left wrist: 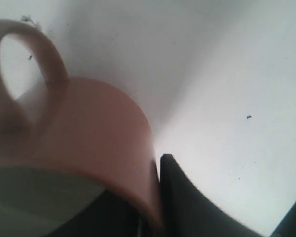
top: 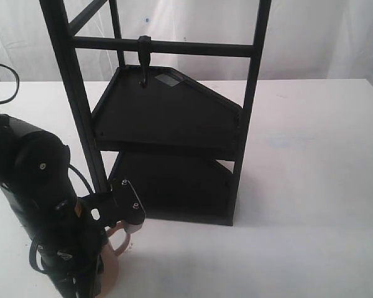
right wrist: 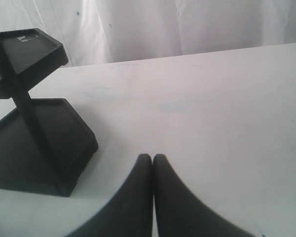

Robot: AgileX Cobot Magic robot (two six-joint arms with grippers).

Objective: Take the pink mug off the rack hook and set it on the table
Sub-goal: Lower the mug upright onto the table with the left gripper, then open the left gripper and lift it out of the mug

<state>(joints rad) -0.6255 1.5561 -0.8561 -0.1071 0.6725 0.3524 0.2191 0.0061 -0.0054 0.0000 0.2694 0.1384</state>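
The mug (left wrist: 89, 143), off the hook (top: 144, 68), stands with its wall between the left gripper's opening fingers near the table's (top: 311, 186) near-left corner. Setting down is done and release is under way. The right gripper (right wrist: 153, 163) is pressed together.

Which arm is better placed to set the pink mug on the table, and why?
Left. The left gripper is opening to let go of the pink mug's wall, down near the table; the rack hook is bare. The right gripper is shut, holding nothing.
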